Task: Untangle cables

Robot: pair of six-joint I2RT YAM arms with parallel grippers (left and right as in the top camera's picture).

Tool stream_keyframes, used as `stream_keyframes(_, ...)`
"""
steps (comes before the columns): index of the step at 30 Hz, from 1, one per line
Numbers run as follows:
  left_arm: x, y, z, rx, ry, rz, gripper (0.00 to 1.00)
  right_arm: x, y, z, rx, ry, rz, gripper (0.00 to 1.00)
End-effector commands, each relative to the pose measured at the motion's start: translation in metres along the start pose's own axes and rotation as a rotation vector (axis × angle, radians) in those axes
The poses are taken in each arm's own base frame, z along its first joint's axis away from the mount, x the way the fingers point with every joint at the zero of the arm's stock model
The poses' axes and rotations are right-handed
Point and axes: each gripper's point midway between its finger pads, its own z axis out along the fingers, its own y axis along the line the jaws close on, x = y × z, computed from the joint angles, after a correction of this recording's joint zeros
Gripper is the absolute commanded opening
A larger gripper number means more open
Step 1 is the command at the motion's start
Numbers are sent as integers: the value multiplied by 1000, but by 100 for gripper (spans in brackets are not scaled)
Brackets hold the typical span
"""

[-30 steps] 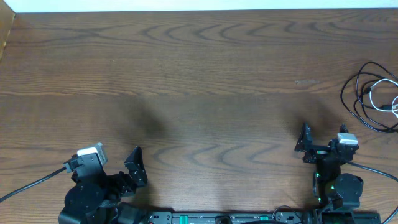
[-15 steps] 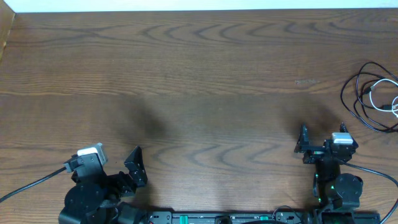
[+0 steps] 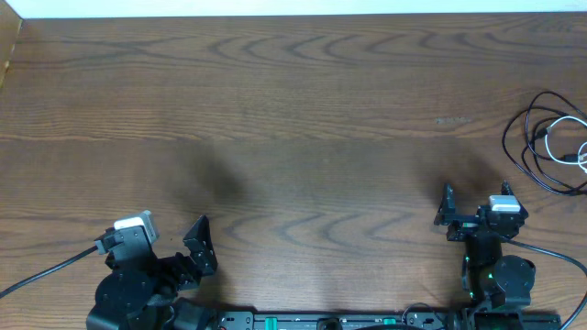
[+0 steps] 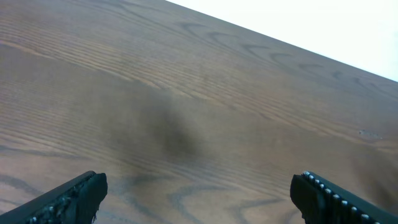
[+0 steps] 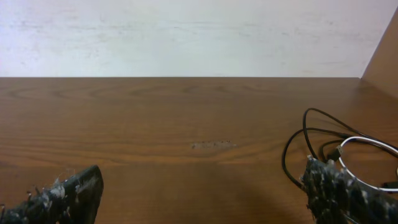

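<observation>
From overhead, the black and white cables (image 3: 548, 142) are seen looped together at the far right edge of the table (image 3: 293, 110), well apart from the left gripper (image 3: 200, 246) and nearer the right gripper (image 3: 448, 213). In the left wrist view, the fingers (image 4: 71, 198) are spread wide with nothing held. In the right wrist view, the jaws are likewise parted and empty, and the cables lie just beyond the right-hand one.

One camera looks straight down on the whole bench (image 3: 293, 92) from high up. Two low ones look across it: one near the cables (image 3: 548, 143), one far from them. The near and high ones both show the cables.
</observation>
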Motion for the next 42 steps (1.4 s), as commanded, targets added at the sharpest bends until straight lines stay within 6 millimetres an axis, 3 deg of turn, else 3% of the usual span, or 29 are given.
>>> stream_keyframes(1,1,3,1,-16,-2,4,99,0,0,0,-3,-1,-12,99)
stream_keyframes(20,1,3,1,-17,0,4,99,0,0,0,-3,-1,-12,99)
stream_keyframes(28,9,16,2,-79,25,-2,99,0,0,0,-3,0,-12,99)
stream_keyframes(34,11,37,12,-184,-26,-75,99,0,0,0,-3,-1,-12,99)
stream_keyframes(42,27,51,45,-180,-137,-147,99,0,0,0,-3,-1,-12,99)
